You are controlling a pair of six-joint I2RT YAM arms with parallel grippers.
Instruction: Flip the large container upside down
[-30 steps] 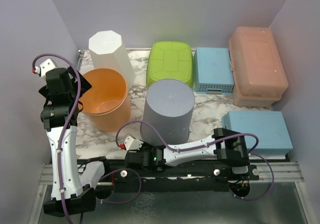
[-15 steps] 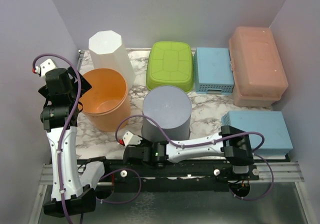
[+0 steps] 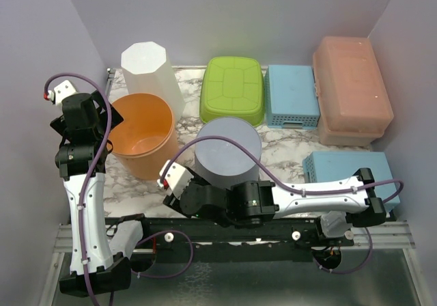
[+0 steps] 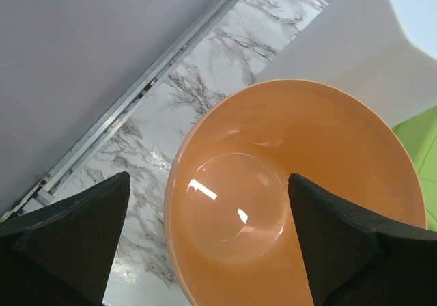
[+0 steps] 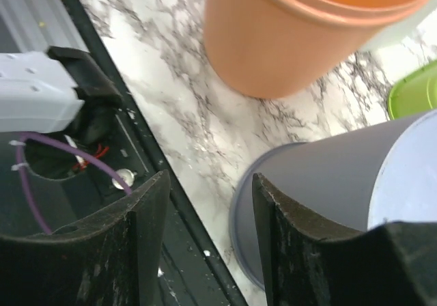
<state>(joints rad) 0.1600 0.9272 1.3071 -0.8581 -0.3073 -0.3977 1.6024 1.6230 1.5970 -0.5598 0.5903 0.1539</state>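
The grey cylindrical plastic container [image 3: 227, 152], which I take to be the large one, stands near the middle of the near edge of the marble worktop [image 3: 290, 145]. Its closed flat face points up and its rim sits on the stone, so the flip looks done and the container appears settled rather than tilted. The right tool [image 5: 210, 183] is raised at the near edge, just beside the container's left flank. Its fingers are spread with nothing between them, and only worktop and the container's lower rim show through the gap. That reads as a release posture, leaving the container free-standing. Just to the left, near but apart, an orange round plastic tub [image 3: 140, 132] rests mouth-up. The left tool [image 4: 208, 183] hangs above its opening, spread wide and gripping nothing, probably parked out of the other arm's way. Toward the far left corner stands a white eight-sided translucent bin [image 3: 150, 70], and a lime-green lidded plastic box [image 3: 234, 87] lies along the far edge behind the grey container.
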